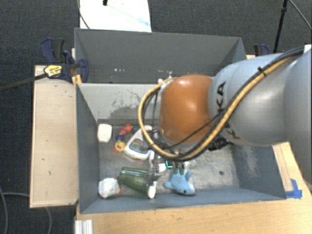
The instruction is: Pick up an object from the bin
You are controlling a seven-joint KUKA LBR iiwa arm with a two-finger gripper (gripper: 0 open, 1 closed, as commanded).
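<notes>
Two things beside the gripper (168, 168): blue plush toy (181, 184) close at five o'clock, green cup (132, 178) at eight, lying nine-to-three; cannot tell how far open.

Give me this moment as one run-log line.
arm: reaching in from right | end effector: near bin front, beside green cup and blue plush toy | grasp: cannot tell | rest: small items at left

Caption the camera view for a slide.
KUKA arm's gripper low in the grey bin, beside a green cup and a blue plush toy.
</notes>
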